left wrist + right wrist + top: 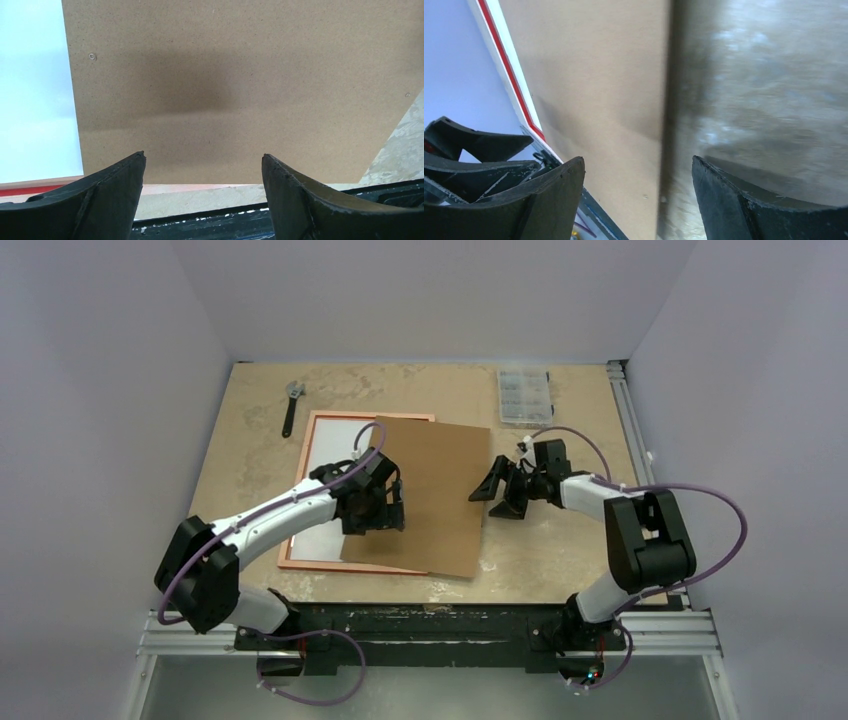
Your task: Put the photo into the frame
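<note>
The photo [325, 455] (thin, floppy, likely best held by its edges) is lying white-side-up inside the frame [345, 416], partly under the backing board [440, 490]. The left hand [383, 512] and right hand [497, 498] are hovering wide open, empty.

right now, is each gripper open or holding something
left gripper: open, holding nothing, over the backing board
right gripper: open, holding nothing, over the backing board's right edge
</note>
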`<act>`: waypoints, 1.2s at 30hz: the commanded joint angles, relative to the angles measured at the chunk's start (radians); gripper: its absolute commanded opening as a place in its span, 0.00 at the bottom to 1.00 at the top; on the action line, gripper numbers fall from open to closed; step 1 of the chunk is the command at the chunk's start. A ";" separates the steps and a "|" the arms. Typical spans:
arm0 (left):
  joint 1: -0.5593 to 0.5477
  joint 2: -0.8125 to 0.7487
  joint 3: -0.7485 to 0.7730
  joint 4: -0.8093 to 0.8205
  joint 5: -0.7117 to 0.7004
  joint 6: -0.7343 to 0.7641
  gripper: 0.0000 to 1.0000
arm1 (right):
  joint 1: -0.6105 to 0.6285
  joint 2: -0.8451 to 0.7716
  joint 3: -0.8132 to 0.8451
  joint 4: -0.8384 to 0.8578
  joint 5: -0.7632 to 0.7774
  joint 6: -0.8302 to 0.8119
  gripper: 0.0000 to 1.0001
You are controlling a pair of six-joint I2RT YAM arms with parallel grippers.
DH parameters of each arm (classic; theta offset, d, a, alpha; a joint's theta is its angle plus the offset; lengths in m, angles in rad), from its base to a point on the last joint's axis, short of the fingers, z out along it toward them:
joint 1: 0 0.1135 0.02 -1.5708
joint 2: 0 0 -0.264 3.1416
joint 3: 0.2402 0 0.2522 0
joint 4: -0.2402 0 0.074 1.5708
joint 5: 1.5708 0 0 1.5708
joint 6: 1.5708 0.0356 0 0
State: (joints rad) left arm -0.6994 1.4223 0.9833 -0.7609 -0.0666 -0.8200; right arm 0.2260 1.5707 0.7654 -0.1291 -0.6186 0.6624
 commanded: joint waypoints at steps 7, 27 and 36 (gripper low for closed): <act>0.007 -0.063 -0.034 0.064 0.020 -0.016 0.82 | -0.068 0.133 -0.084 0.337 -0.217 0.150 0.65; 0.008 -0.109 -0.029 0.062 0.041 -0.012 0.80 | -0.058 0.184 -0.164 0.861 -0.377 0.450 0.00; 0.008 -0.125 -0.032 0.058 0.039 -0.014 0.79 | -0.071 -0.121 0.095 0.147 -0.258 0.144 0.00</act>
State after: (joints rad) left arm -0.6994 1.3369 0.9531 -0.7193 -0.0292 -0.8272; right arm 0.1661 1.5742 0.7120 0.3481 -0.9459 0.9642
